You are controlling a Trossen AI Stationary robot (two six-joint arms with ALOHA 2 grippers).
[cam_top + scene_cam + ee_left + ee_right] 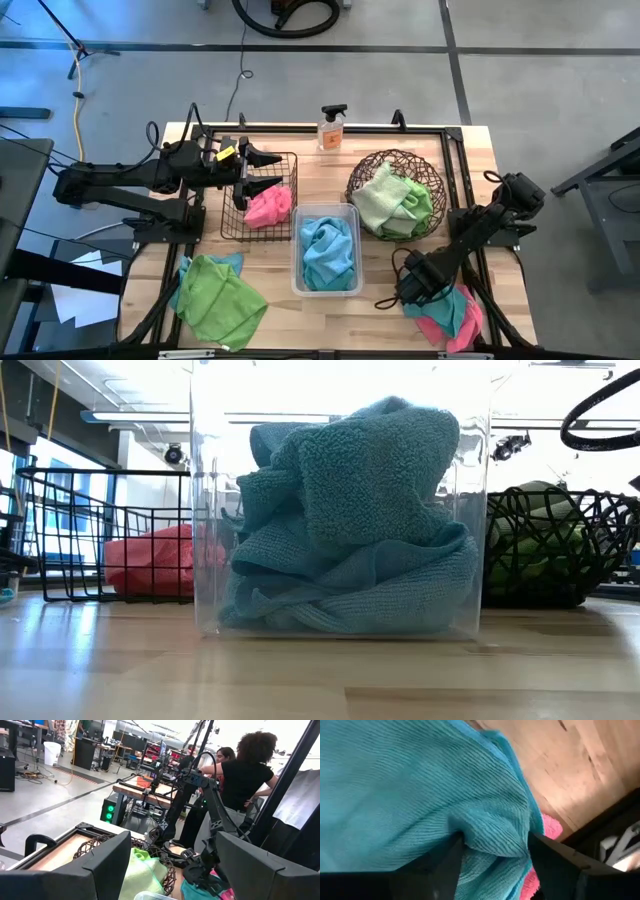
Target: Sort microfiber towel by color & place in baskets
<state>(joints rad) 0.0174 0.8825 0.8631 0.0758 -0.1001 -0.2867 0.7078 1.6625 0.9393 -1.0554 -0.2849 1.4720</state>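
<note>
- I can't read any text, brand, number or sign in any view.
- The spray bottle [331, 130] at the counter's [400, 300] far edge carries an orange-tinted label, but its print is too small for me to make out.
- A small yellow tag [226, 153] sits on the left arm near its end effector [262, 172]; I see no legible characters on it.
</note>
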